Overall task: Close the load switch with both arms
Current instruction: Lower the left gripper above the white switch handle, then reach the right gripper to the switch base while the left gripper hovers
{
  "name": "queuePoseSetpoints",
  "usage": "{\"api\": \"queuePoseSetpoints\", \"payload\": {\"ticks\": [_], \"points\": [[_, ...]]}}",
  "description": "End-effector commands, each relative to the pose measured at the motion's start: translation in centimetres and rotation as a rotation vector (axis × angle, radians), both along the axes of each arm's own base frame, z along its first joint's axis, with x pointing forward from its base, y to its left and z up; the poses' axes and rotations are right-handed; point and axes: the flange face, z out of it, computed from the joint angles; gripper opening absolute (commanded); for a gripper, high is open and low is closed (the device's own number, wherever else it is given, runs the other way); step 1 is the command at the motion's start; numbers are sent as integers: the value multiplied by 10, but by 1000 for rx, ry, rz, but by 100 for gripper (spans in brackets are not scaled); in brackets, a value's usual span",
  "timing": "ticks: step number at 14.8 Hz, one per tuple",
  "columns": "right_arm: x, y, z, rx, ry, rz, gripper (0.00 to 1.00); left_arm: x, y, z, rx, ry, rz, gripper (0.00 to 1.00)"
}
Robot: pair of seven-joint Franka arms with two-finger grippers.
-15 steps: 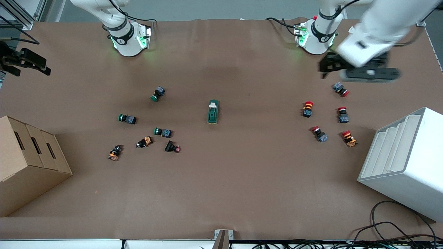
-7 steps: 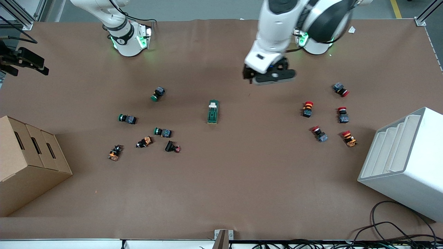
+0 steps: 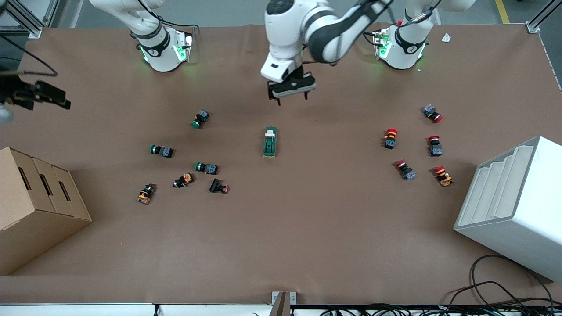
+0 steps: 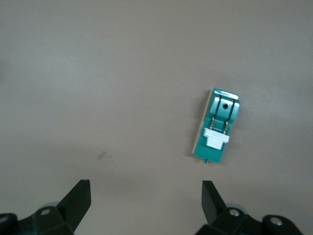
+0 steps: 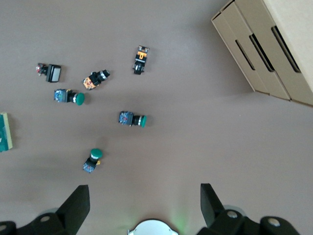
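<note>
Watch the gap between your left gripper [image 3: 290, 97] and the small dark-green rectangular load switch with its cream lever piece [image 3: 270, 141]. That gripper hangs over bare brown paper-covered surface [image 3: 307, 228] just short of the switch, on the side of the robots' bases, and in the left wrist view the load switch [image 4: 215, 125] sits off to one side of the line between the fingers [image 4: 78, 198] rather than centred ahead of them. If you drop straight down from here, you would likely land on bare surface or clip the switch's end and skid it, because the light block lies loose on the paper. It also lies slightly askew to the fingers, so one tip could reach it first and spin it.

Your right gripper [image 3: 55, 100] is well apart from the switch, out at the right arm's end of the surface above the tan cardboard box with slotted compartments [image 3: 35, 202]. Its wrist view looks down on scattered green-capped [image 5: 132, 119] and orange push buttons [image 5: 96, 79], with only an edge of the switch in view. Swinging it in low could knock those buttons.

Both pairs of fingers are spread wide and released, holding nothing and touching nothing. The lever piece lies near the end of the block closest to the left fingers.
</note>
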Motion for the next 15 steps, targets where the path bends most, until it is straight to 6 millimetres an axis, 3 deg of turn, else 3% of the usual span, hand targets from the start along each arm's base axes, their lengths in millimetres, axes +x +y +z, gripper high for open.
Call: {"api": "queuePoseSetpoints", "payload": {"ticks": [1, 3, 5, 8, 11, 15], "points": [[22, -6, -24, -10, 25, -15, 100, -33, -30, -48, 5, -93, 14, 100], [32, -13, -43, -14, 57, -20, 100, -59, -41, -79, 4, -178, -5, 100], [32, -11, -49, -8, 71, -36, 100, -72, -50, -106, -16, -246, -10, 99], [35, 15, -64, 21, 78, -156, 100, -92, -53, -140, -17, -349, -88, 99], [39, 78, -80, 14, 82, -353, 100, -95, -50, -168, -23, -494, -131, 99], [28, 195, -129, -1, 63, -609, 100, -100, -44, -205, -8, -658, -202, 99]]}}
